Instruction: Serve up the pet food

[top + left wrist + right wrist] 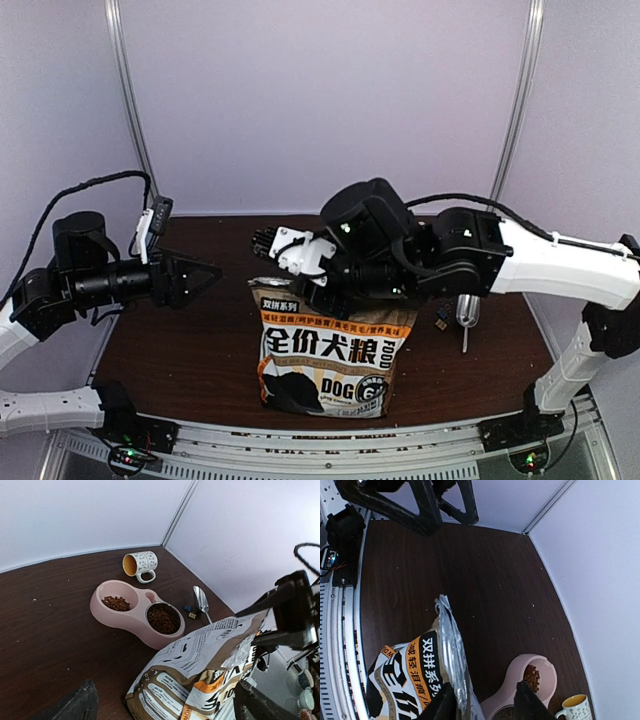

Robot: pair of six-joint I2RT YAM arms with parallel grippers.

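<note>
Kibble lies at twelve o'clock beyond the wide-open left fingers. Right fingers stand parted, kibble at two o'clock.

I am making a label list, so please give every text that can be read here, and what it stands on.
"全价犬粮": front of the bag, large.
"FOOD": beside it, small.
"DOG": lower on the bag.
"双拼系列": bag's top corner.
Other bag print and the pattern on the mug: too small to read.
</note>
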